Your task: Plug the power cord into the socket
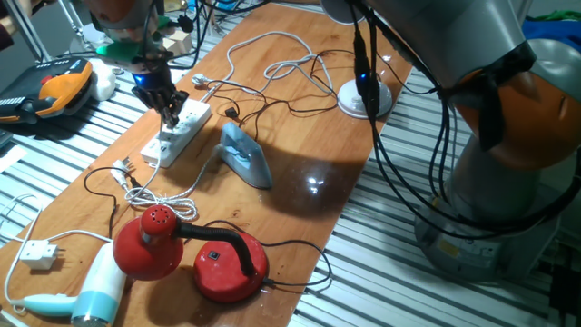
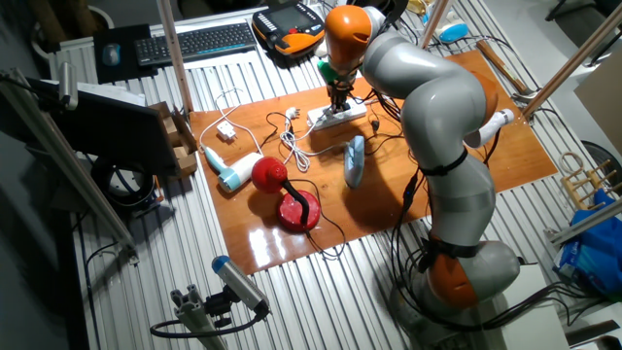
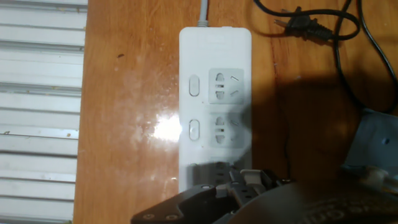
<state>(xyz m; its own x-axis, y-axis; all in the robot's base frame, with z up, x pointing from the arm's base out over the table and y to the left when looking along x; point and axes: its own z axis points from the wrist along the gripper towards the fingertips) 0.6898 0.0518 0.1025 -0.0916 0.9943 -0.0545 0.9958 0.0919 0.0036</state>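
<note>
The socket (image 1: pixel 189 121) (image 2: pixel 335 118) (image 3: pixel 214 56) is a long white power strip lying on the wooden table. My gripper (image 1: pixel 171 116) (image 2: pixel 339 105) (image 3: pixel 230 182) stands straight over its middle, fingertips down at the third outlet and covering it. The fingers are closed on a white plug, and its white cable trails from them. The power cord's small black plug (image 1: pixel 232 114) (image 3: pixel 303 26) lies loose on the wood just beyond the strip's far end, prongs pointing at the strip. Its thin black cable (image 3: pixel 367 37) runs off to the side. Two free outlets show ahead of my fingers in the hand view.
A blue iron (image 1: pixel 245 156) (image 2: pixel 355 160) stands right beside the strip. A red lamp (image 1: pixel 150 241) and a hair dryer (image 1: pixel 95 291) lie at the near end. A white lamp base (image 1: pixel 365 98) and looping white cords (image 1: pixel 272 68) are farther off. Slatted metal (image 3: pixel 37 93) borders the wood.
</note>
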